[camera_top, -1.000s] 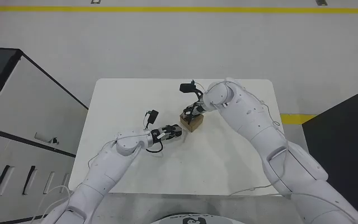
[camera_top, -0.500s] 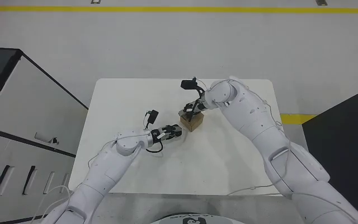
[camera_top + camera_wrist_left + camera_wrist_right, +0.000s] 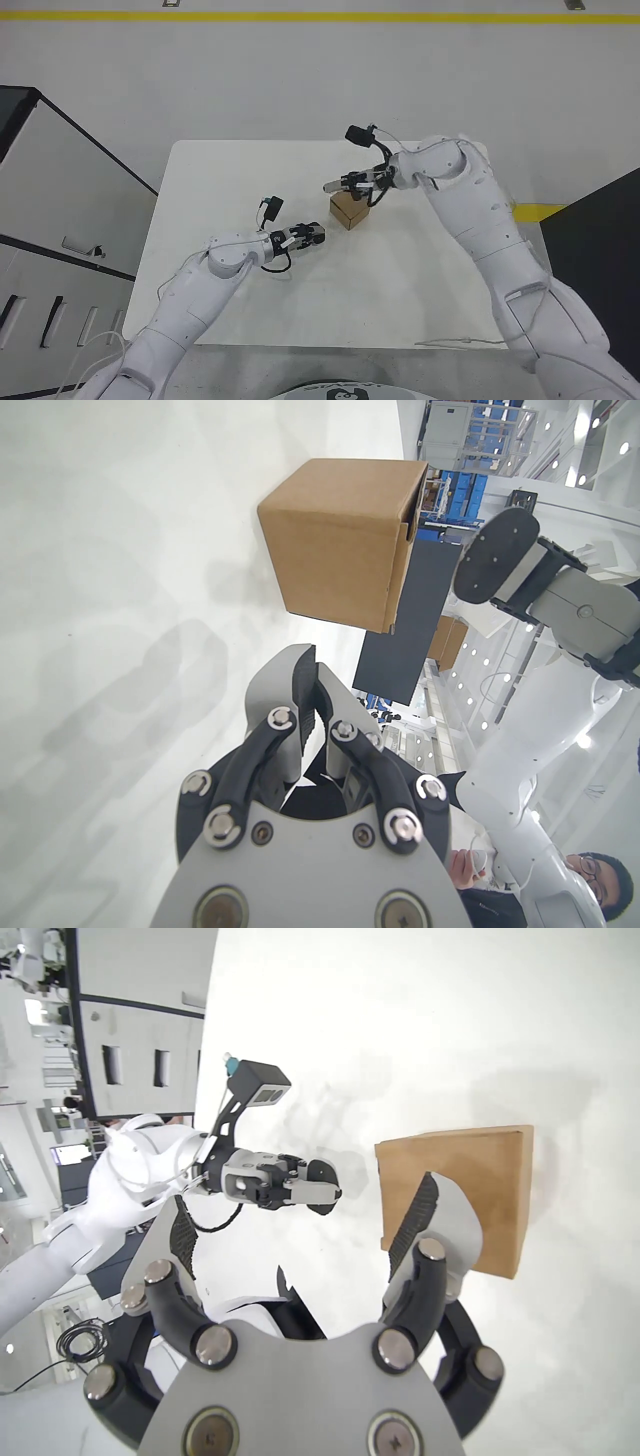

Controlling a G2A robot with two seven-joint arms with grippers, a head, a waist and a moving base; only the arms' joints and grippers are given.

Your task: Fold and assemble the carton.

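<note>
From above, the brown carton (image 3: 348,209) stands as a squared-up box near the middle of the white surface (image 3: 230,170), its top face closed. The left tool (image 3: 312,236) sits low just beside the carton on the robot's side, not touching it. The right tool (image 3: 345,188) hangs over the carton's far edge.

In the left wrist view, the left tool (image 3: 312,665) has its two ribbed pads (image 3: 302,680) pressed together with nothing between them. Its tips point at the carton (image 3: 335,545), with a small gap of bare surface (image 3: 100,550) between them. One side seam of the carton gapes a little at a corner. Beyond it, a dark pad of the right tool (image 3: 500,555) hangs apart from the cardboard.

In the right wrist view, the right tool (image 3: 302,1200) is spread wide and holds nothing. One finger (image 3: 440,1213) lies over the carton (image 3: 480,1168) in the picture, but whether it touches cannot be told. The left tool (image 3: 320,1188), its tips together, points toward the carton's near side from close by.
</note>
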